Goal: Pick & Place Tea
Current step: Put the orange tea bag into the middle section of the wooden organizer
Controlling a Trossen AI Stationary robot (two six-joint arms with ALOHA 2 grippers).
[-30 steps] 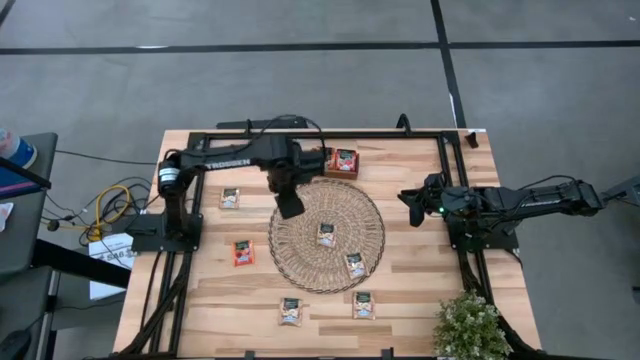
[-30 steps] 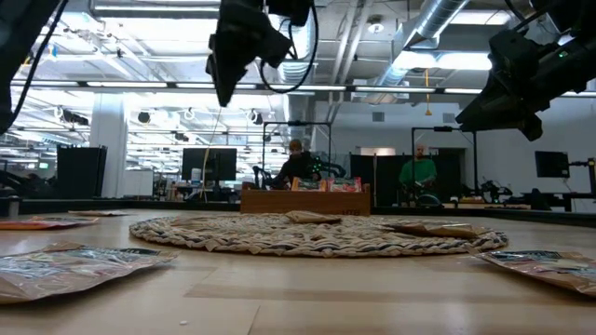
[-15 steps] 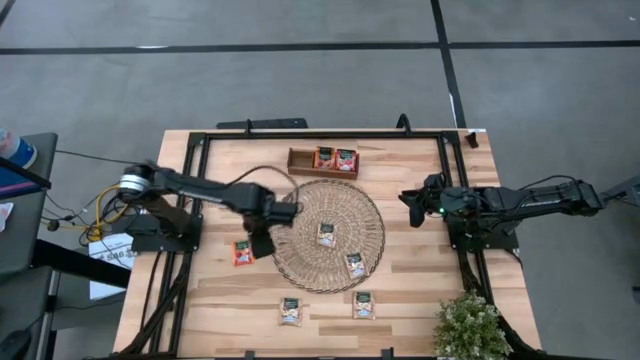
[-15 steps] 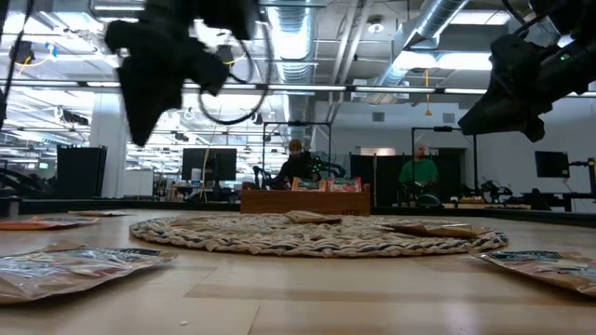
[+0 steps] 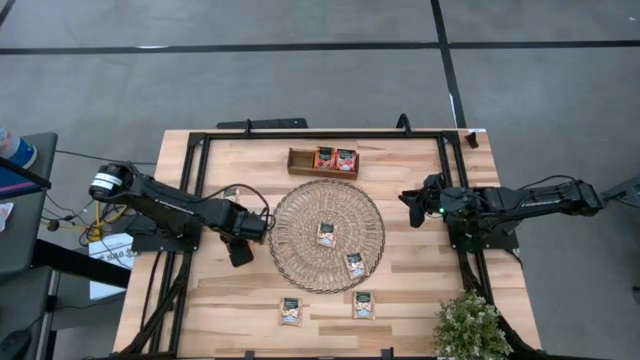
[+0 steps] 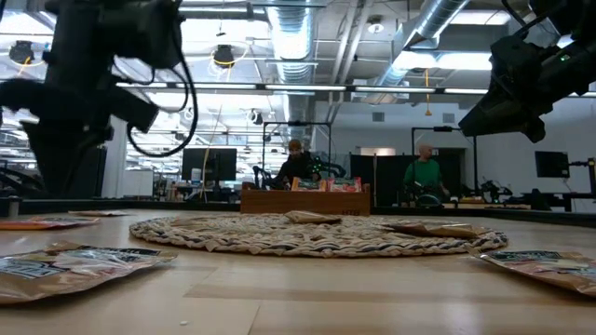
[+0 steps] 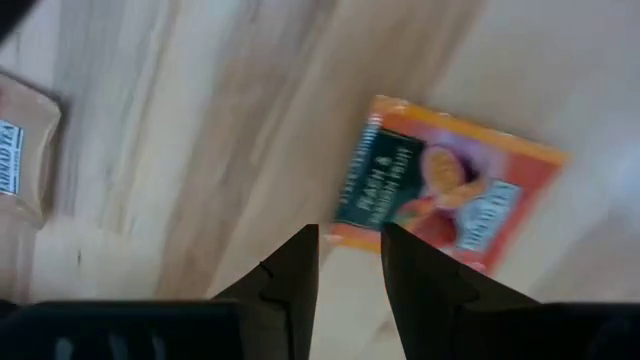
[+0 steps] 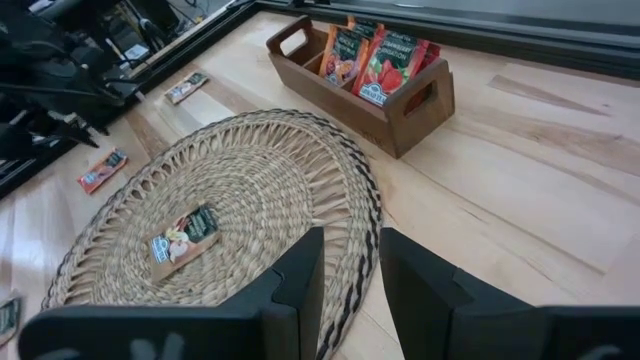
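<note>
Behind the wooden table (image 5: 420,270) the low view shows a big hall with monitors and two persons far away.

On the table lies a round woven mat (image 5: 326,235), and two beige tea sachets (image 5: 326,234) rest on it. Two more beige sachets (image 5: 291,311) lie on the bare wood at the near edge. A wooden tray (image 5: 322,162) stands just beyond the mat and holds two red-orange sachets (image 5: 346,159) upright.

The left gripper (image 5: 240,252) is low over the table, just beside the left edge of the mat. Its wrist view shows the fingers (image 7: 290,285) a little apart, holding nothing, above a red-orange sachet (image 7: 440,195) that lies flat on the wood.

The right gripper (image 5: 408,203) waits in the air at the right side of the mat. Its jaws are also slightly apart and hold nothing.
</note>
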